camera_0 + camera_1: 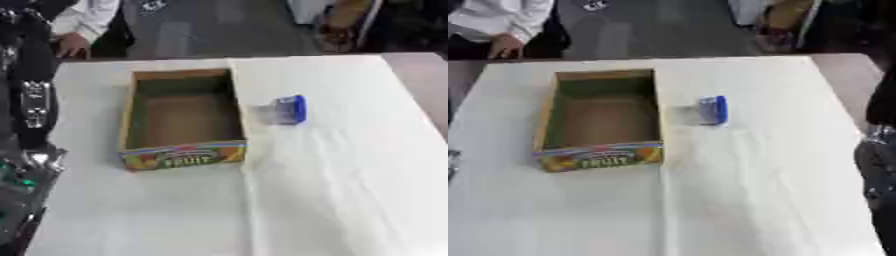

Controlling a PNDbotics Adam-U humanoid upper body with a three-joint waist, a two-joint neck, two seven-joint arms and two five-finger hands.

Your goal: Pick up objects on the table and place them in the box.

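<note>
Left hand [26, 175]: at the left edge of the left eye view, over the table's left border; a mass of silver and black metal parts with a small green glint; whether its fingers are spread or curled cannot be told
Left arm [33, 100]: black, blocky, with a silver jointed segment, running down the left edge from the upper corner towards the hand
Right arm [878, 150]: dark shape at the right edge of the right eye view, with a glossy grey-black part low down; the hand itself cannot be made out, so its state cannot be told
Box [129, 125]: open-topped cardboard tray, rectangular, brown matte inside and bare; its near outer wall is printed in bright colours with the word FRUIT; it stands left of the table's middle, long side running away from the robot, well apart from both arms
Blue object [284, 110]: small and boxy, with a solid blue side on the right and a paler, seemingly clear part on the left; it lies on the cloth just right of the box, near its far half, not touching it and held by nothing
Table [350, 190]: covered in a white cloth, smooth, with a faint lengthwise crease running down from the box's near right corner
</note>
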